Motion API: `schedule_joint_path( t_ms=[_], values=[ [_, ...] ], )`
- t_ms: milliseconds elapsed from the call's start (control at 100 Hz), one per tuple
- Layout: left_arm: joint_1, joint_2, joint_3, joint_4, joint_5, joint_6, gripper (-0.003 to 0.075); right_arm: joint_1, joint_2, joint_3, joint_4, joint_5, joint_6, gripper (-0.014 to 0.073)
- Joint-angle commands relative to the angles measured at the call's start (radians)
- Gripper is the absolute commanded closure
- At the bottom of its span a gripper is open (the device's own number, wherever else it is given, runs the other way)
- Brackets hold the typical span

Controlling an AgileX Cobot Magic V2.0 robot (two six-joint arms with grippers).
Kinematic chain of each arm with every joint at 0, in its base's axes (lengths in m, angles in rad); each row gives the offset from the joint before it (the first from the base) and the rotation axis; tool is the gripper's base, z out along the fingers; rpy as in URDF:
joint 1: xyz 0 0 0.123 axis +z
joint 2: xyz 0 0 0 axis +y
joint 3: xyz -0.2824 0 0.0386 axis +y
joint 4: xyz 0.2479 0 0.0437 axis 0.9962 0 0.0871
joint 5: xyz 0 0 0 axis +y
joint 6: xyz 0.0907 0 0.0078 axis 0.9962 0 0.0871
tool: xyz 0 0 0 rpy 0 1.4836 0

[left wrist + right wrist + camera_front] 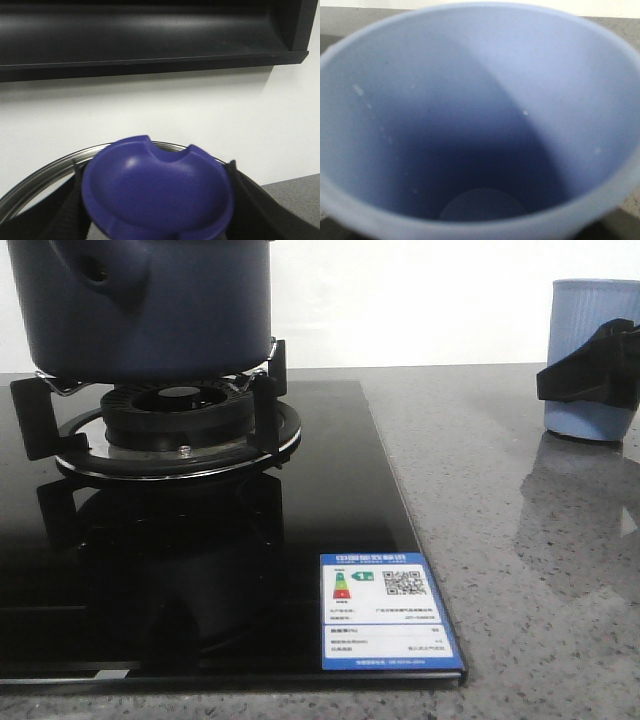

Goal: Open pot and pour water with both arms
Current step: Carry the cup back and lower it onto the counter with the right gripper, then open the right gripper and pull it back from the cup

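The dark navy pot (150, 310) stands on the gas burner (180, 425) at the back left; its top is cut off by the front view. In the left wrist view my left gripper (157, 200) is shut on the lid's blue knob (155, 185), with black fingers (250, 200) on both sides. The lid's metal rim (45, 172) shows behind the knob. I cannot tell whether the lid rests on the pot. My right gripper (590, 375) is shut on the pale blue ribbed cup (590, 320), which stands on the counter at the far right. The right wrist view looks down into the cup (480, 125).
A black glass hob (300, 540) with an energy label (385, 610) covers the left of the grey stone counter (520, 570). A black range hood (150, 35) hangs on the white wall above the lid.
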Motion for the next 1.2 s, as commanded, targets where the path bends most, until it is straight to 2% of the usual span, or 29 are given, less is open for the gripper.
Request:
schedule_joint_path(
  t_ms=[0,100,220,290,570,790,1190],
  values=[
    [0.002,-0.017,-0.036,-0.005,-0.101,-0.002,0.0348,-0.007,-0.024,-0.024,0.017,-0.059,-0.01,0.0274],
    [0.002,-0.017,-0.036,-0.005,-0.101,-0.002,0.0348,-0.007,-0.026,-0.024,0.017,-0.062,-0.01,0.021],
    [0.002,-0.017,-0.036,-0.005,-0.101,-0.002,0.0348,-0.007,-0.026,-0.024,0.017,-0.06,-0.01,-0.0005],
    [0.002,-0.017,-0.036,-0.005,-0.101,-0.002,0.0348,-0.007,-0.028,-0.024,0.017,-0.06,-0.01,-0.0071],
    [0.002,-0.017,-0.036,-0.005,-0.101,-0.002,0.0349,-0.007,-0.138,-0.014,-0.061,-0.021,0.078,-0.0066],
    [0.002,-0.017,-0.036,-0.005,-0.101,-0.002,0.0348,-0.007,-0.255,0.058,-0.219,0.098,0.191,-0.0066],
    [0.002,-0.017,-0.036,-0.053,-0.105,-0.002,0.0348,-0.007,-0.521,0.277,-0.223,0.181,0.298,-0.0066]
  ],
)
